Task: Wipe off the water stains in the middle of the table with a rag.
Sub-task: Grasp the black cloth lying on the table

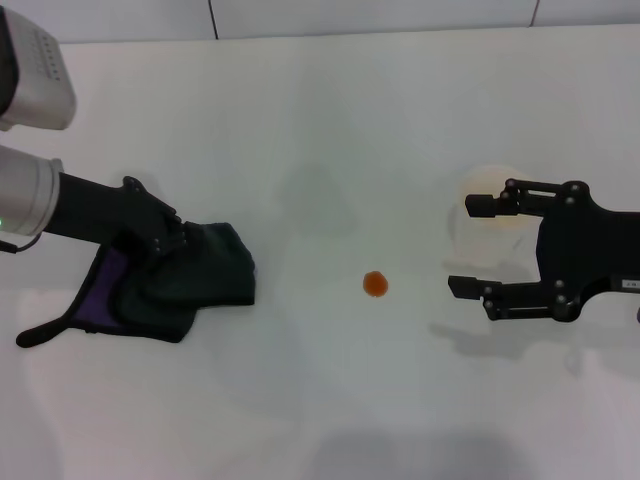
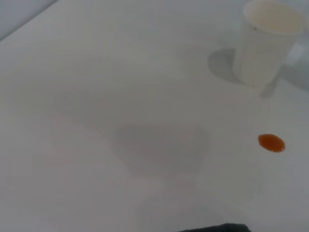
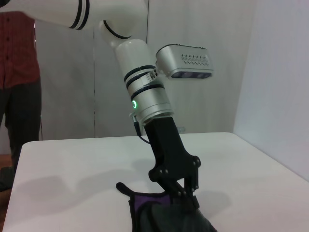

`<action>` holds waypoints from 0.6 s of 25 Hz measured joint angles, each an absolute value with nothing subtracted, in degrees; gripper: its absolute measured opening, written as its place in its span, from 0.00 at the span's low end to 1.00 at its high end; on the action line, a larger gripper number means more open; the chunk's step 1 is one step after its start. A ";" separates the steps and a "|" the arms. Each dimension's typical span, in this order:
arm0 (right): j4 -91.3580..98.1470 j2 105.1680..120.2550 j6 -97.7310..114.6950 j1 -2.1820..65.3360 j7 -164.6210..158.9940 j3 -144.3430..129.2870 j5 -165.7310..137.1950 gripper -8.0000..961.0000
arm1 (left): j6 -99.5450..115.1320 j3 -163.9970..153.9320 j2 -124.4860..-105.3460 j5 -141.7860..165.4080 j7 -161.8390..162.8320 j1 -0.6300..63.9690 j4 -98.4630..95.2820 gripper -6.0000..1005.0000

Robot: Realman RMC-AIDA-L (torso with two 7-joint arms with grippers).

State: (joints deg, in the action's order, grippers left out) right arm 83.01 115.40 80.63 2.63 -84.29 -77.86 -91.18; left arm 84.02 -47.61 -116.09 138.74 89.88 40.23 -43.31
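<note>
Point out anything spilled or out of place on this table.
One small round orange-red blot sits on the plain white table, between the dark green-black rag under the left gripper and the translucent whitish cup. Nothing else stands out.

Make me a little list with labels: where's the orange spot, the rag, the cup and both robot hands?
stain: small orange blot mid-table, not wiped yet
rag: dark cloth with purple patch, lying left of the blot
left gripper: down on the rag
right gripper: open, to the blot's right
cup: whitish, upright, by the right gripper
table: white
</note>
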 joint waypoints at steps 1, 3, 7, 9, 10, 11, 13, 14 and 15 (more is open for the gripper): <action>82.91 115.40 80.57 2.76 -84.28 -77.86 -91.17 0.83 | 84.12 -47.58 -115.82 138.22 89.77 39.82 -43.39 0.03; 82.83 115.40 80.35 2.89 -84.28 -77.86 -91.16 0.83 | 84.18 -47.53 -115.24 137.32 89.64 39.06 -43.50 0.03; 82.79 115.40 79.98 2.97 -84.26 -77.77 -91.06 0.83 | 84.17 -47.35 -114.32 136.24 89.56 37.04 -44.35 0.03; 82.71 115.40 79.59 2.98 -84.23 -77.88 -90.80 0.83 | 84.17 -47.06 -114.09 135.96 89.56 35.93 -45.06 0.03; 82.67 115.40 79.46 2.99 -84.21 -77.97 -90.67 0.83 | 84.17 -46.98 -114.04 135.85 89.56 35.43 -45.30 0.03; 82.63 115.40 79.41 2.99 -84.19 -78.00 -90.61 0.83 | 84.17 -46.97 -113.98 135.78 89.55 35.04 -45.41 0.03; 82.55 115.40 79.30 3.01 -84.16 -78.01 -90.58 0.83 | 84.19 -46.96 -113.93 135.75 89.56 34.40 -45.43 0.03; 82.42 115.40 79.21 3.04 -84.15 -78.03 -90.51 0.83 | 84.22 -46.96 -113.93 135.74 89.56 34.06 -45.44 0.03; 82.23 115.40 79.09 3.10 -84.15 -78.05 -90.41 0.83 | 84.24 -46.94 -113.92 135.74 89.56 33.77 -45.45 0.03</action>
State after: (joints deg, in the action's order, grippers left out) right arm 82.23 115.40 79.09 3.10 -84.15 -78.05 -90.41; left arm 84.24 -46.94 -113.92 135.74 89.56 33.76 -45.45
